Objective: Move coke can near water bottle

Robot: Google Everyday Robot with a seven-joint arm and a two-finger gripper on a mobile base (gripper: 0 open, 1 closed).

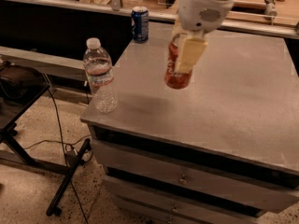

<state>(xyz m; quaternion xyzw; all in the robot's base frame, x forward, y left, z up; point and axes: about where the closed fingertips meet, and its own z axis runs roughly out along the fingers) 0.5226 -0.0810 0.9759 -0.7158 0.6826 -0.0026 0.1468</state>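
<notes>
Water bottle (99, 76): stands up straight at the left front corner of the table (233, 101), close to the edge.
Blue can (140, 24): stands at the back edge. Leave it alone.
Coke can (175, 78): up in the air and tilted, well apart from the bottle.
Gripper (181, 59): above the table, squeezing the coke can. Only one finger shows, so the hold just looks firm.
Do it well: go left slowly, straighten the can, set it beside the bottle, no bump.

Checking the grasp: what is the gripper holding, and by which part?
The gripper holds the coke can by its sides, around the upper half, above the tabletop.
</notes>
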